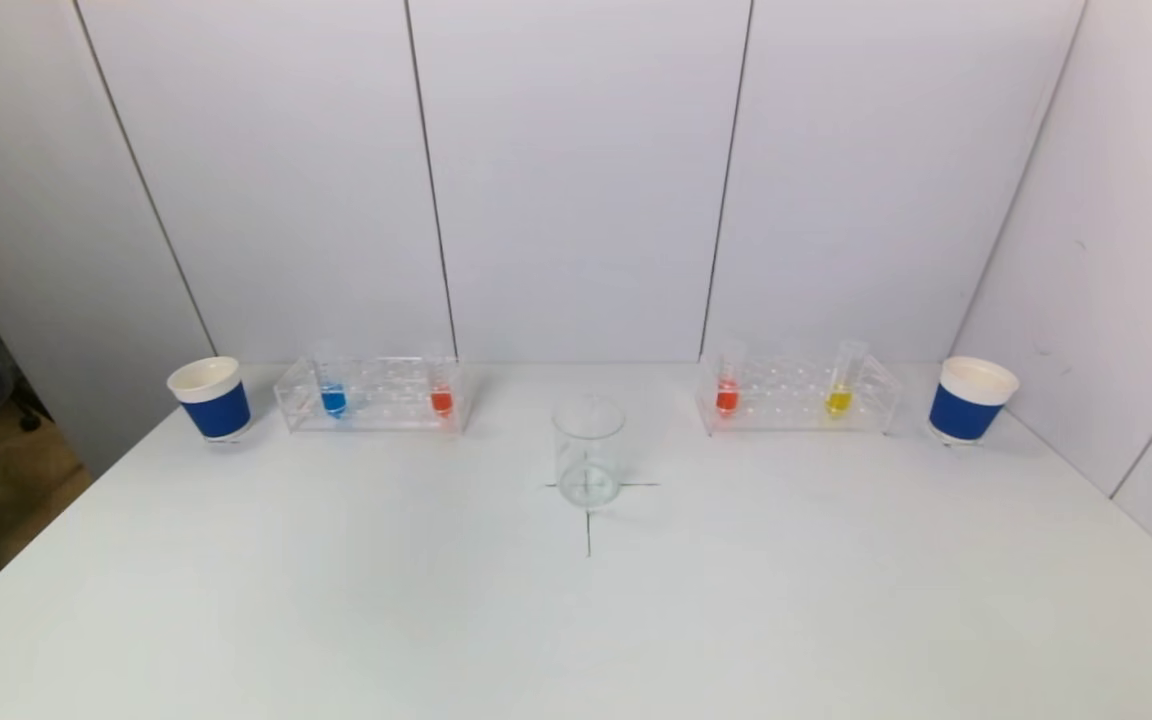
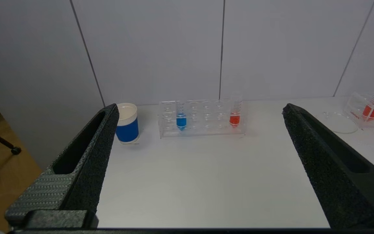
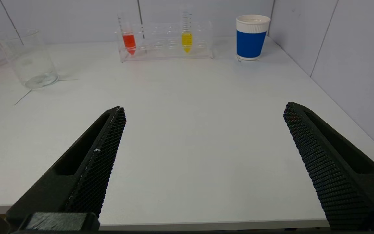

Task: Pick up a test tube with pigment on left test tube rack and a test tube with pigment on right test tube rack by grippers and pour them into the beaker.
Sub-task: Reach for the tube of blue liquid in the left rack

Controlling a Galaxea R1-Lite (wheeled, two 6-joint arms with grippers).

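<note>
The clear left rack (image 1: 371,395) holds a blue-pigment tube (image 1: 333,392) and a red-pigment tube (image 1: 441,395). The clear right rack (image 1: 798,395) holds a red-pigment tube (image 1: 727,390) and a yellow-pigment tube (image 1: 841,385). An empty glass beaker (image 1: 588,452) stands between them on a cross mark. Neither arm shows in the head view. My left gripper (image 2: 200,112) is open and empty near the table's front edge, facing the left rack (image 2: 201,118). My right gripper (image 3: 203,109) is open and empty at the front edge, facing the right rack (image 3: 166,40).
A blue-and-white paper cup (image 1: 210,398) stands left of the left rack, another (image 1: 971,400) right of the right rack. White walls close the back and right of the white table (image 1: 576,620). The table's left edge drops to the floor.
</note>
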